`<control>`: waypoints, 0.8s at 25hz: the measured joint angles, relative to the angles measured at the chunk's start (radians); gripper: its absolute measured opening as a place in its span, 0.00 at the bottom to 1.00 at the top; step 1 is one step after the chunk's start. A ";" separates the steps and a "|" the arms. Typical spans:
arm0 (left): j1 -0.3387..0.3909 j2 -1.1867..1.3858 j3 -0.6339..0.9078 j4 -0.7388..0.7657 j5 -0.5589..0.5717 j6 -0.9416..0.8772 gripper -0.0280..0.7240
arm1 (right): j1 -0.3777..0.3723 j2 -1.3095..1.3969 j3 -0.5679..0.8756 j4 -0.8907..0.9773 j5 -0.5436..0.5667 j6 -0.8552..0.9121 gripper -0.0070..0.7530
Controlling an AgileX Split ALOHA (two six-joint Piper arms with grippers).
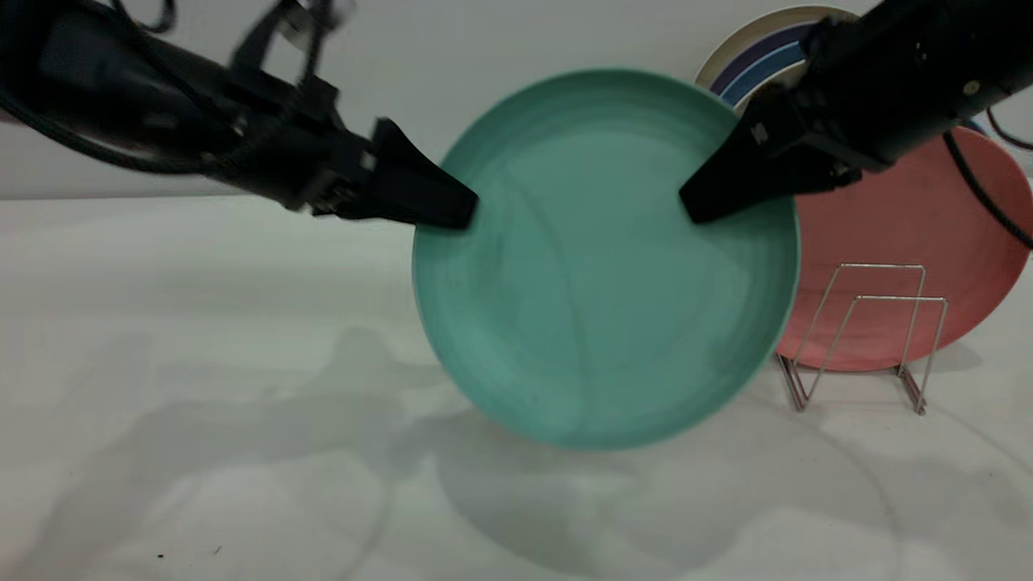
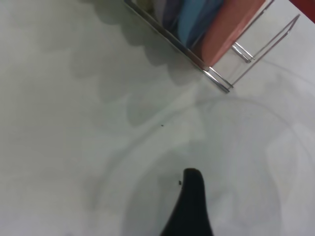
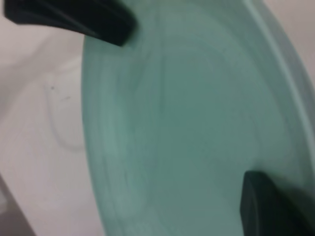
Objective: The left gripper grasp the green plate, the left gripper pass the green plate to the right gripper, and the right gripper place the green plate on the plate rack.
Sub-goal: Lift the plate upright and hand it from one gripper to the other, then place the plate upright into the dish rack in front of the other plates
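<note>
The green plate (image 1: 597, 266) hangs upright above the table, its face toward the exterior camera. My right gripper (image 1: 698, 206) is shut on its upper right rim; one broad finger (image 3: 270, 206) lies on the plate's face (image 3: 197, 123) and the other is hidden behind it. My left gripper (image 1: 452, 211) is at the plate's left rim, its wedge tip just at the edge. In the left wrist view a single finger (image 2: 191, 201) shows over bare table, with no plate between the jaws. The plate rack (image 1: 863, 339) stands on the table to the right of the plate.
A salmon-pink plate (image 1: 912, 234) stands in the rack, with several plates of other colours behind it near the wall. Wire loops (image 2: 221, 81) stand free in front of the pink plate (image 2: 231, 24). White tabletop (image 1: 242, 403) spreads left and toward the front.
</note>
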 joint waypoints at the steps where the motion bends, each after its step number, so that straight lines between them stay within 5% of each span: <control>1: 0.011 -0.016 0.001 0.018 0.005 -0.010 0.97 | 0.000 -0.004 0.000 0.004 -0.006 -0.003 0.13; 11: 0.133 -0.139 0.001 0.099 0.020 -0.070 0.83 | 0.000 -0.020 -0.003 -0.144 -0.034 -0.084 0.13; 20: 0.151 -0.143 0.001 0.111 0.027 -0.090 0.79 | 0.000 -0.202 -0.003 -0.396 -0.111 -0.485 0.12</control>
